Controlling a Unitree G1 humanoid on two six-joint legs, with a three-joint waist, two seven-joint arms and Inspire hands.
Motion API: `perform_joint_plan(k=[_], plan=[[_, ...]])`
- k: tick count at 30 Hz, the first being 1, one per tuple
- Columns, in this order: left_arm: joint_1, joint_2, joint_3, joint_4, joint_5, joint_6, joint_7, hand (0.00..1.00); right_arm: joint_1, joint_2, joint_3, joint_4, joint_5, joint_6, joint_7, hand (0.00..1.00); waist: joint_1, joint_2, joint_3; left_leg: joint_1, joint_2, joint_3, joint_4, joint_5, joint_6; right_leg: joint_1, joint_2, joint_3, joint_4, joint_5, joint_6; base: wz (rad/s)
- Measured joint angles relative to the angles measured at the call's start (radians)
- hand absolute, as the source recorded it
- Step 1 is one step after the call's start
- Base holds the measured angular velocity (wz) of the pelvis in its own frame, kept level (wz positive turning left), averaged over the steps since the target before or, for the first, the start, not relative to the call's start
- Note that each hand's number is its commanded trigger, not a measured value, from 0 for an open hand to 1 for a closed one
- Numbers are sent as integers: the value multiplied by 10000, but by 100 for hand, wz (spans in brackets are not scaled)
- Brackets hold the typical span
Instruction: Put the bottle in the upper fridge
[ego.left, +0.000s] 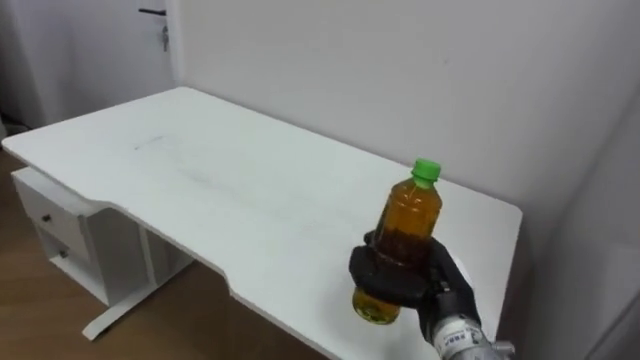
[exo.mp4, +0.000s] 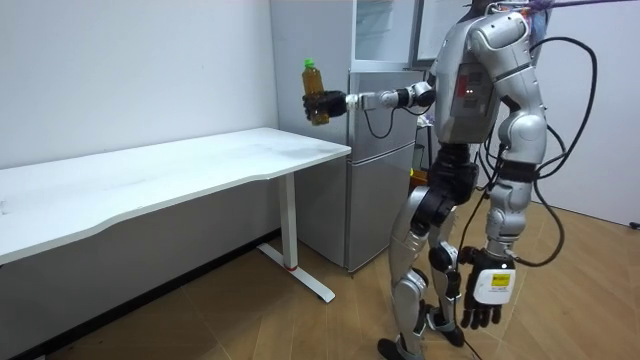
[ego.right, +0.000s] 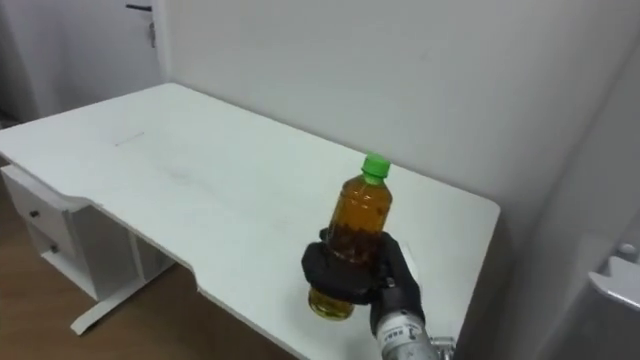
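A clear bottle (ego.left: 407, 222) of amber liquid with a green cap is held upright in the air over the right end of the white table (ego.left: 200, 170). My right hand (ego.left: 398, 276), black-fingered, is shut round its lower half, coming in from the lower right. In the room view the bottle (exo.mp4: 316, 90) is held out at shoulder height above the table's corner (exo.mp4: 320, 150), with the grey fridge (exo.mp4: 385, 160) right behind my outstretched arm. My left hand (exo.mp4: 481, 304) hangs by my side with relaxed fingers.
I stand in front of the fridge, side-on to the table. A white drawer unit (ego.left: 52, 222) stands under the table's far left end. A door with a dark handle (ego.left: 153, 14) shows at the back left. The fridge's upper compartment (exo.mp4: 385, 30) rises above arm height.
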Motion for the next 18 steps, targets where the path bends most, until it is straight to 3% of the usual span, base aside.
perform_joint_plan(k=[6, 11, 14, 15, 18], plan=[[-238, -147, 11, 95, -4, -19, -30, 0, 7, -26, -214, -1100, -52, 270, 809, 100, -411, 123, -78, 116, 207, 541, -115, -3, 1, -186, 121, 543, -29, 181, -95, -28], [-300, -165, 3, 371, 2, -37, -240, 0, 7, -29, -713, -2171, -82, 273, 1148, 100, -774, 425, -253, 361, 253, 800, -209, -2, 1, -149, 145, 828, -42, 212, -99, -17], [-321, -211, 4, 394, 6, -38, -349, 0, 7, -35, -955, -2744, -69, 273, 1435, 100, -961, 595, -275, 529, 293, 990, -293, -2, 1, -116, 153, 1036, -3, 216, -106, -20], [-346, -246, 4, 373, 5, -49, -346, 0, 9, -37, -1034, -2972, 26, 283, 1580, 100, -1057, 648, -250, 583, 316, 1085, -320, -2, 1, -110, 154, 1086, 4, 226, -121, -17], [-454, -246, 3, 355, 6, -55, -328, 0, 9, -42, -1227, -3491, 113, 341, 1754, 100, -1370, 657, -242, 640, 376, 1231, -354, -5, -4, -112, 188, 1190, 9, 244, -145, -12]])
